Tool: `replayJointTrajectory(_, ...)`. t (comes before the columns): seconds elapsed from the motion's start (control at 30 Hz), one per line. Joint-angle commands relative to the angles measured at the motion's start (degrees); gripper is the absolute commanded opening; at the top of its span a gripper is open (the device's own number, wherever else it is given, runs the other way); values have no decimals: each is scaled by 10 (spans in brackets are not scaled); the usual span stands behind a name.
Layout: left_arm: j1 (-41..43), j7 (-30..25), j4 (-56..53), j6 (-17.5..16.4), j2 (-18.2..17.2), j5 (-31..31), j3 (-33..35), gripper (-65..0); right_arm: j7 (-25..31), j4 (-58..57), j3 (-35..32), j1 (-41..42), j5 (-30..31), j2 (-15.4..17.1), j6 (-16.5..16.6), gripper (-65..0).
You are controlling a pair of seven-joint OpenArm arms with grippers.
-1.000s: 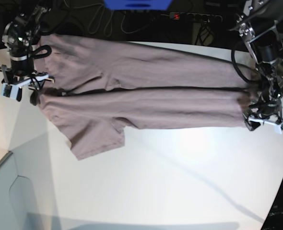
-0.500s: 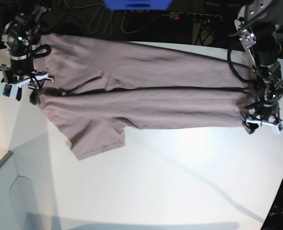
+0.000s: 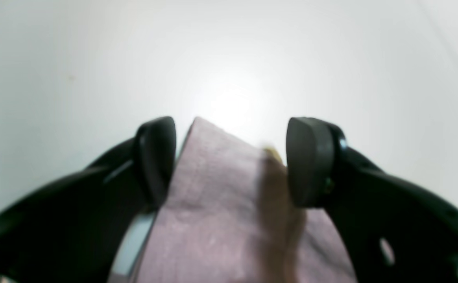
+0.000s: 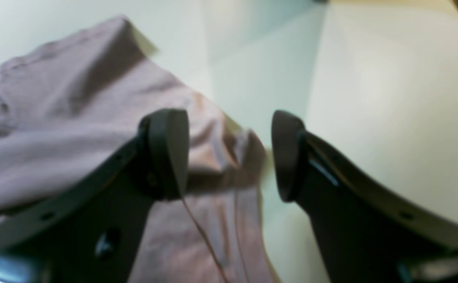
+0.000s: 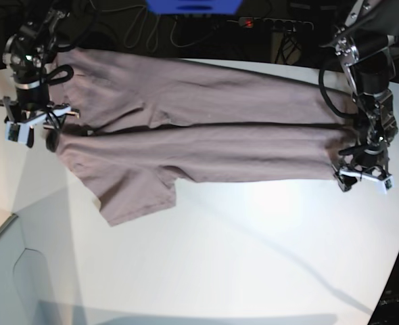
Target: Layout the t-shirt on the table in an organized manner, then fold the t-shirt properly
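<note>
Near half of table (image 5: 253,257) bare, free to pass; t-shirt (image 5: 206,128) spans the far side between both arms.

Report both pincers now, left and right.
Left pincer: open, shirt edge between its jaws, not gripped.
Right pincer: open, over shirt, holding nothing.

We see a dusty mauve t-shirt (image 5: 206,145) of soft, matt woven cloth on a smooth white table (image 5: 253,257) with faint sheen; the black gripper fingers (image 3: 156,157) look like smooth matt plastic.
</note>
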Motion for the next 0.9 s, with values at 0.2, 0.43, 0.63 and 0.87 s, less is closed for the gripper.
replayJointTrajectory(0.2,-7,12,4,-3,-6,-2,-2,-469,-1,8,-79,10,6,48,0,-310)
replayJointTrajectory(0.43,-7,15,4,-2,-6,-2,1,-628,-115,-19,-124,94,5,92,0,-310)
replayJointTrajectory(0.63,-6,15,5,-1,-7,-2,2,-650,-185,-58,-136,156,5,113,0,-310)
replayJointTrajectory(0.87,-5,16,7,-3,-11,-2,-1,-650,-246,-149,-172,224,5,150,0,-309)
